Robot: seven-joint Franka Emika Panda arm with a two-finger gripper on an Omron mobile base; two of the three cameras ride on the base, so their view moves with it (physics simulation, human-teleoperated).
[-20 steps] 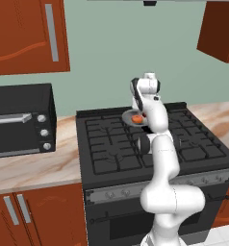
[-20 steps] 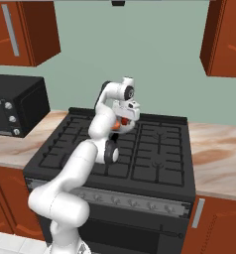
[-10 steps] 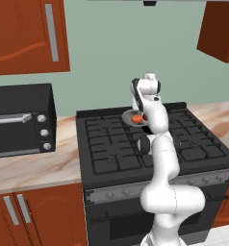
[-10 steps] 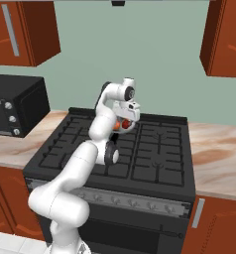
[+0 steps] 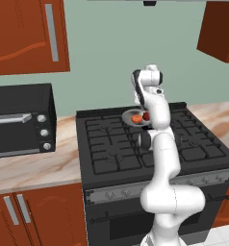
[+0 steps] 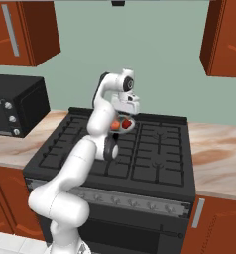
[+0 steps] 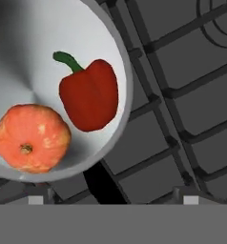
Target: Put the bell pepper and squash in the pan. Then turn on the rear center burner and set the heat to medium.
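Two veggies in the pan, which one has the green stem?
The red bell pepper, its curved green stem pointing up-left in the hand view. The squash beside it in the pan is pale orange, with just a small brown dimple.

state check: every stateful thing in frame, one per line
bell pepper: in the pan, lying on its side, free of the claw.
squash: in the pan beside the pepper, not held.
pan: on the stove grates, holding both vegetables.
claw: open, above the pan's edge, holding nothing.
toaster oven: door shut.
upper cabinets: doors shut.
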